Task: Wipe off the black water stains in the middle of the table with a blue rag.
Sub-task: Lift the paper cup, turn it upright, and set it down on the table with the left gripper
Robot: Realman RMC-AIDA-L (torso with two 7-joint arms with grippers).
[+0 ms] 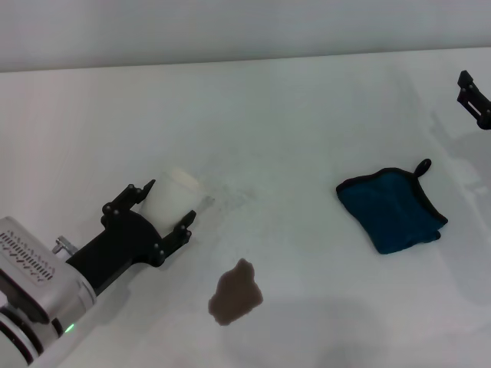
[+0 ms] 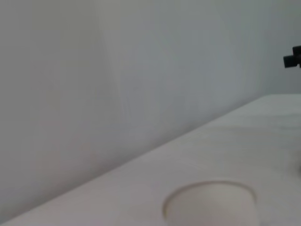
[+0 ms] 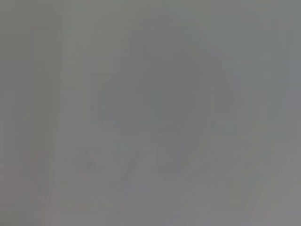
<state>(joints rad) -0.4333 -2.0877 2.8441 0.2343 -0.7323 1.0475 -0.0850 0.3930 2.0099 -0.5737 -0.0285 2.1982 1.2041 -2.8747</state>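
The black water stain [image 1: 235, 291] is a small dark brownish lobed blotch on the white table [image 1: 307, 115], near the front middle. The blue rag [image 1: 391, 208] lies crumpled to the right of it, its black loop pointing to the far side. My left gripper [image 1: 169, 205] is at the front left, a little left of and beyond the stain, open around a white cup [image 1: 173, 195] that stands upright; the cup's rim shows in the left wrist view [image 2: 209, 200]. My right gripper [image 1: 476, 98] shows only partly at the far right edge, beyond the rag, and in the left wrist view [image 2: 294, 59].
A pale wall [image 1: 230, 27] runs behind the table's far edge. Faint grey scuffs [image 1: 230, 195] mark the table just right of the cup. The right wrist view shows only an even grey blur.
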